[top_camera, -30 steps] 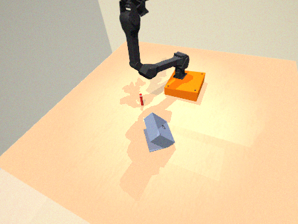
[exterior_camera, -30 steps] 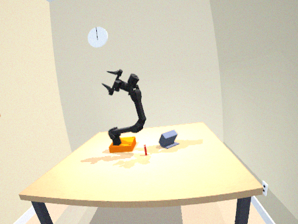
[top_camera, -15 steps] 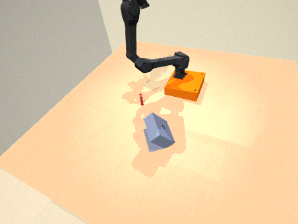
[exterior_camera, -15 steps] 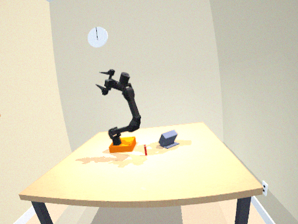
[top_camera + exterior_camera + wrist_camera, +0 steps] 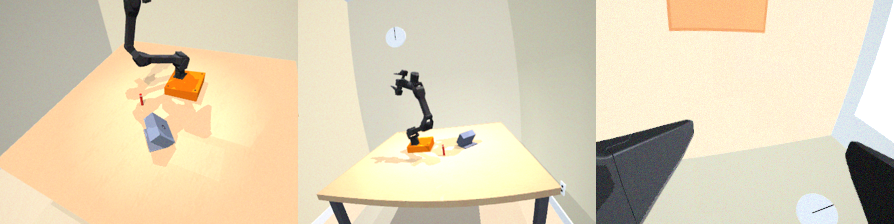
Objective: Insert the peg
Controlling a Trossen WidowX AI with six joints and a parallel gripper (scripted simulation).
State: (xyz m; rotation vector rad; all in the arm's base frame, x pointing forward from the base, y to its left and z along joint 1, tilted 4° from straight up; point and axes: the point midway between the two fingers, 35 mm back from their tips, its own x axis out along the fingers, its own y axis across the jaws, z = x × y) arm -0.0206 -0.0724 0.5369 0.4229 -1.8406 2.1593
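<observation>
Pale wooden table (image 5: 496,178) on dark legs, beige walls behind, round white wall clock (image 5: 395,37) high up. On the tabletop, small red upright peg (image 5: 443,149) just beside the orange square base plate (image 5: 429,146); grey-blue sloped panel (image 5: 467,138) with one hole near, on the peg's far side. Black parallel-jaw gripper (image 5: 399,82) spread wide, empty, raised well above plate and peg, aimed toward the left-hand wall.

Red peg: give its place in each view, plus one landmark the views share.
Top: peg stands left of centre, between the orange base and the blue panel.
Exterior: peg stands mid-table, right of the base, left of the panel.
Wrist: not in view; walls, ceiling and clock only.
Shared landmark: the orange base.
</observation>
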